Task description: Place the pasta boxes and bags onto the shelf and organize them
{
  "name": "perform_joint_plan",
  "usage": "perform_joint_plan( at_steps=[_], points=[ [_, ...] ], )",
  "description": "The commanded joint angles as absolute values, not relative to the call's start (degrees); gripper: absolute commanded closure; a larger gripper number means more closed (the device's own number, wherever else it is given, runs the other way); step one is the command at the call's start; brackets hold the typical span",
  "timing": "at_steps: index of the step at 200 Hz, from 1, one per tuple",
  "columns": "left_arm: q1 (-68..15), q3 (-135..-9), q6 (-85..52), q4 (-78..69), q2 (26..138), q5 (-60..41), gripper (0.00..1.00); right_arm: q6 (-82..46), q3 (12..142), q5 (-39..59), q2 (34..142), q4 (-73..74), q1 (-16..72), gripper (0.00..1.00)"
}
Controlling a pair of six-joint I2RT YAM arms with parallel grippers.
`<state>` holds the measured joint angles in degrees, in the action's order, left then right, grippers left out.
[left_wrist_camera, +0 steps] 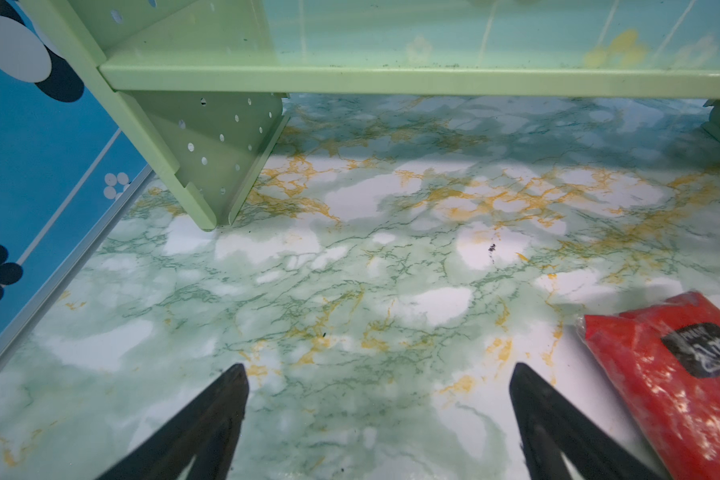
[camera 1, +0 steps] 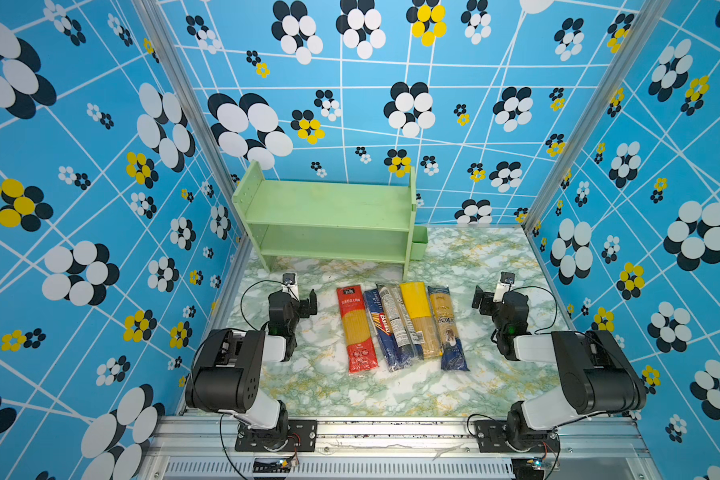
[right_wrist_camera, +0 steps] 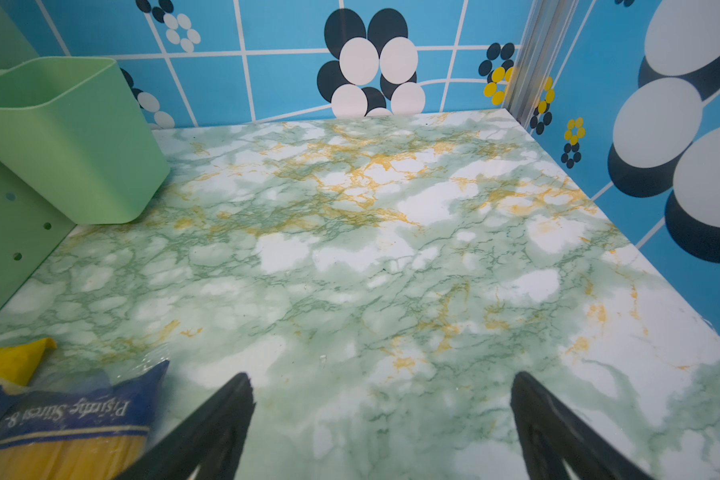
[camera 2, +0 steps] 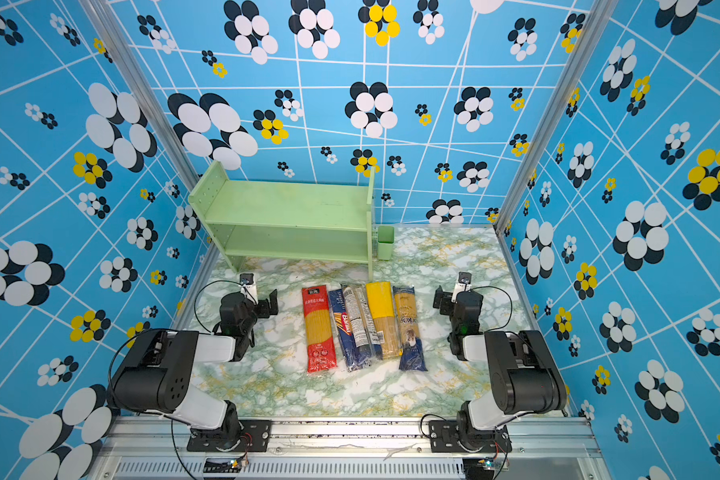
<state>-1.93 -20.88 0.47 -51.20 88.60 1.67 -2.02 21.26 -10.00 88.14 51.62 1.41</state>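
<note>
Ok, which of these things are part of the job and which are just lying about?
Job: red bag, Barilla pack, white-label pack, yellow-top bag, blue-end bag, shelf.
Spare: cup, fixed to the shelf's side.

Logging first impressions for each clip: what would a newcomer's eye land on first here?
Probably the loud blue flower-patterned walls boxing in the marbled table. Next, the row of five spaghetti packs lying side by side mid-table, the red bag leftmost in both top views, in front of the empty pale green shelf. The left gripper and right gripper flank the row, both open and holding nothing.
</note>
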Motion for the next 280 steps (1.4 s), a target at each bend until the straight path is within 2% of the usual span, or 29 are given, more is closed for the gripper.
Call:
perform_joint_plan(
  at_steps=[1, 63, 106, 174, 280],
  points=[
    [-1.53, -22.12, 0.93, -51.5, 88.26, -1.55, 0.01, -0.2, 21.98, -6.68, 88.21, 51.53, 1.49, 0.03],
    [-1.52, -24.68, 1.93, -44.41, 85.35, -4.17, 0.01, 0.07, 24.42, -4.91, 82.89, 42.49, 1.49, 0.03],
    [-1.54, -23.09, 1.93, -46.22, 83.97, -4.41, 0.01, 0.36, 25.63, -4.18, 80.12, 37.01, 1.49, 0.03],
    [-0.99, -23.49, 2.13, -41.47, 78.97, -7.78, 0.01, -0.53, 26.14, 0.29, 71.5, 29.78, 2.27, 0.04],
    [2.17, -22.18, 1.97, -38.94, 70.23, -12.84, 0.01, -1.97, 30.33, 2.74, 66.48, 25.14, 13.07, 0.04]
  ],
)
